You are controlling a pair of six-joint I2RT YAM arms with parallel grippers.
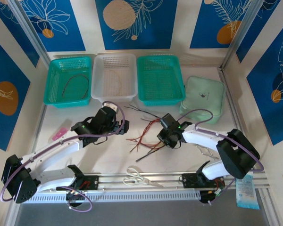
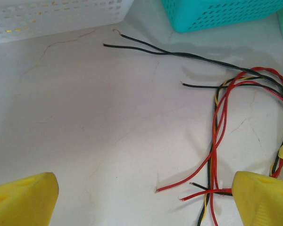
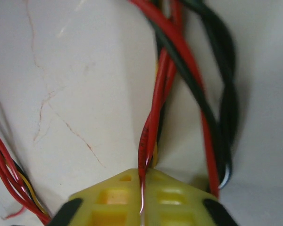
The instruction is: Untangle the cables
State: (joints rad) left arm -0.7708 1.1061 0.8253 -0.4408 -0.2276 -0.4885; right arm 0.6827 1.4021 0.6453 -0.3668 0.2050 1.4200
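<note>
Snarl of cables [image 1: 146, 137] sits mid-counter [image 1: 108, 150], between the two arms & just short of the baskets. Red, black & yellowish strands cross and twist round each other, w/ two black ends trailing out toward the white basket [image 1: 114, 97].

Wrist view shows the right tool [image 3: 142, 181] clenched on one red strand [image 3: 151, 117] of the bunch, pads pinched tight on it. By contrast the left tool [image 2: 141, 202] is released, jaws wide apart, nothing between them, sitting just beside the snarl's left edge. A couple of red strands pass behind its finger on the cable side.

Handling, as I judge it: wires are light, thin, v. floppy, smooth-jacketed, so likely to slip thru a loose pinch or drag the whole clump along instead of pulling free. Best hold is prob. a single strand near a free end, clear of the crossings, not the twisted black/red section. Pinning the rest w/ the other tool should help.
</note>
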